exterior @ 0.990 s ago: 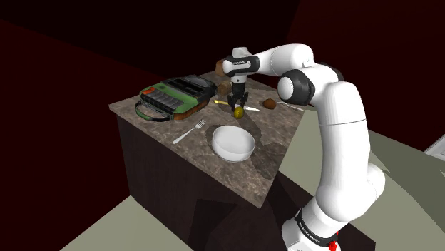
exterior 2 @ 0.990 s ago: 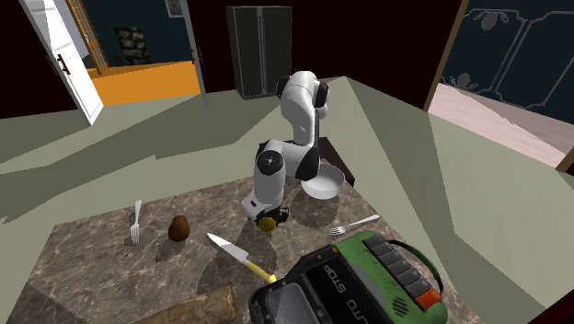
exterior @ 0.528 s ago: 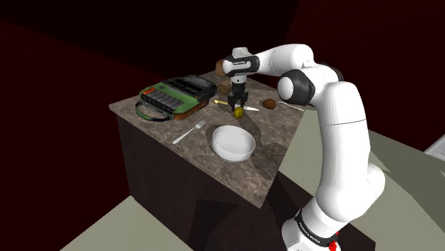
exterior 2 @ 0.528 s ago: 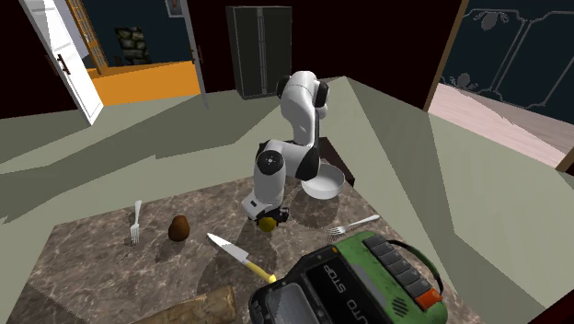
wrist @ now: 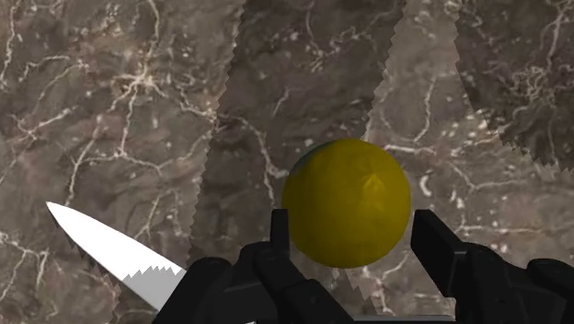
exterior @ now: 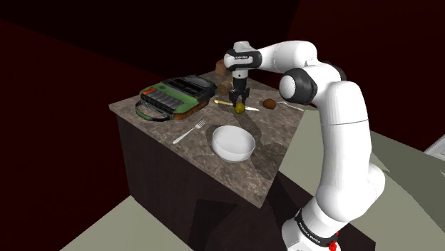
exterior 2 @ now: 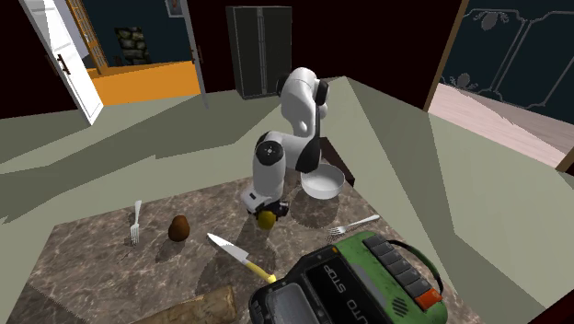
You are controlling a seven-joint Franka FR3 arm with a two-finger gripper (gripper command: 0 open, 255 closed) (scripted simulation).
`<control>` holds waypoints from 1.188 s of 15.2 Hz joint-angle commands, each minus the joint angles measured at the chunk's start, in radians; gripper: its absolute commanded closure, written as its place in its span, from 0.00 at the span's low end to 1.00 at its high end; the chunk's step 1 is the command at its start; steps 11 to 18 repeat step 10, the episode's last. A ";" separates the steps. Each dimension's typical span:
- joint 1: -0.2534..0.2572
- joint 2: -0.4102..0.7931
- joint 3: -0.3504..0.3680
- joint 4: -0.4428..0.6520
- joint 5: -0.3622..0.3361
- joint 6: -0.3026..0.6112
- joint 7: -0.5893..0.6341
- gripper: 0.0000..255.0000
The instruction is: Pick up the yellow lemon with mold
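Observation:
The yellow lemon (exterior: 239,108) (exterior 2: 268,219) (wrist: 345,202) has a greenish patch on its upper edge. My black gripper (exterior: 239,105) (exterior 2: 267,213) (wrist: 354,225) points straight down and is shut on it, one finger against each side. The fruit hangs just above the brown marble tabletop (exterior: 274,132) (wrist: 138,110), near the table's far side in the shoulder view. In the wrist view a jagged dark band lies on the marble behind the lemon.
A yellow-handled knife (exterior: 224,103) (exterior 2: 241,256) (wrist: 110,253) lies beside the lemon. A white bowl (exterior: 233,142) (exterior 2: 324,184), two forks (exterior: 189,132) (exterior 2: 136,223), a brown lump (exterior: 269,103) (exterior 2: 178,227), a green cassette player (exterior: 175,98) (exterior 2: 354,285) and a loaf (exterior 2: 198,306) share the table.
The arm has risen a little, and the lemon has come up with the gripper, off the marble.

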 commanded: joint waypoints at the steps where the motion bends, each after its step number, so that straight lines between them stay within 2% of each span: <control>1: -0.001 -0.004 -0.001 0.023 -0.001 -0.027 -0.002 1.00; 8: -0.004 -0.015 -0.003 0.100 -0.003 -0.114 -0.008 1.00; 18: -0.004 -0.015 -0.003 0.102 -0.003 -0.116 -0.008 1.00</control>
